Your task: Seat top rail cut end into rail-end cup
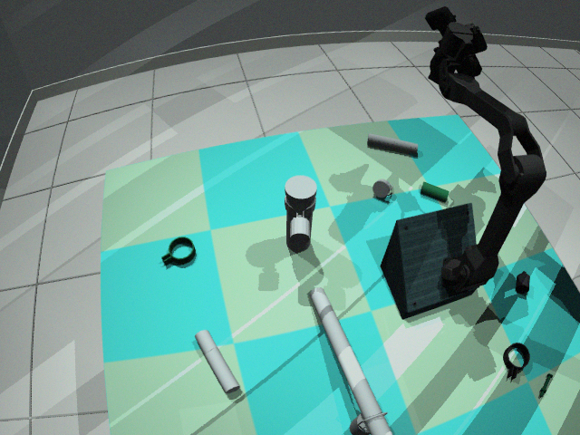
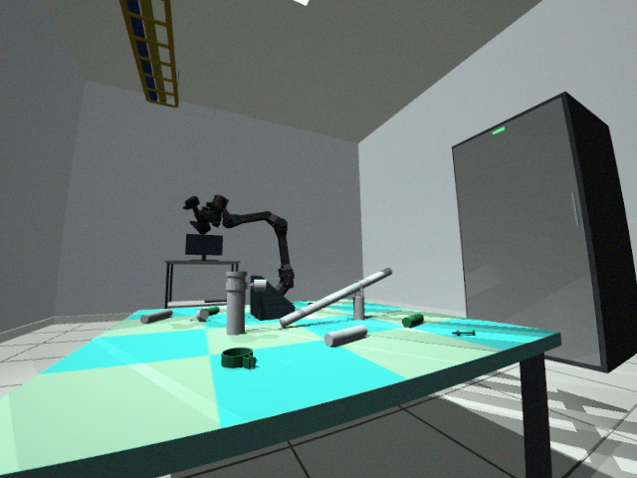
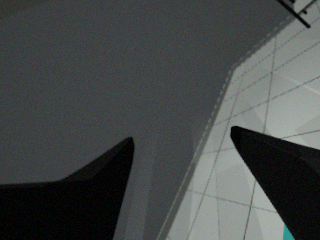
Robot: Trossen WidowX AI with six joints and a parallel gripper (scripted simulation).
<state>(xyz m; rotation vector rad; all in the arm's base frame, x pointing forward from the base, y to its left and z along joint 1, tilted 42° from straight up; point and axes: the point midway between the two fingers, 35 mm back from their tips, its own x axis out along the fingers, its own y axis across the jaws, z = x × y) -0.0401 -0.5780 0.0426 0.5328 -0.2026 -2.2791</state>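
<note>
From the top, your black metal gripper (image 1: pixel 439 17) (image 3: pixel 181 136) is far from the long grey rail (image 1: pixel 343 348) (image 2: pixel 334 297). The big grey post (image 1: pixel 300 188) (image 2: pixel 235 303) stands between them. Outside, the rail's low end lies below your gripper, out of the cup (image 1: pixel 299 229) (image 2: pixel 259 284). At the wrist, your gripper is wide apart, holding nothing.

Pale slanting rail (image 1: pixel 346 358) (image 2: pixel 336 297), lower end apart from cup (image 1: pixel 300 227) (image 2: pixel 260 285).

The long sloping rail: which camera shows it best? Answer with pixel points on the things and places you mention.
The exterior view: the rail (image 1: pixel 352 370) (image 2: pixel 336 297) shows end to end there, with its tilt and low end plain. The top view cuts off its far end at the picture's bottom edge and hides the slope. The wrist view does not show it.
</note>
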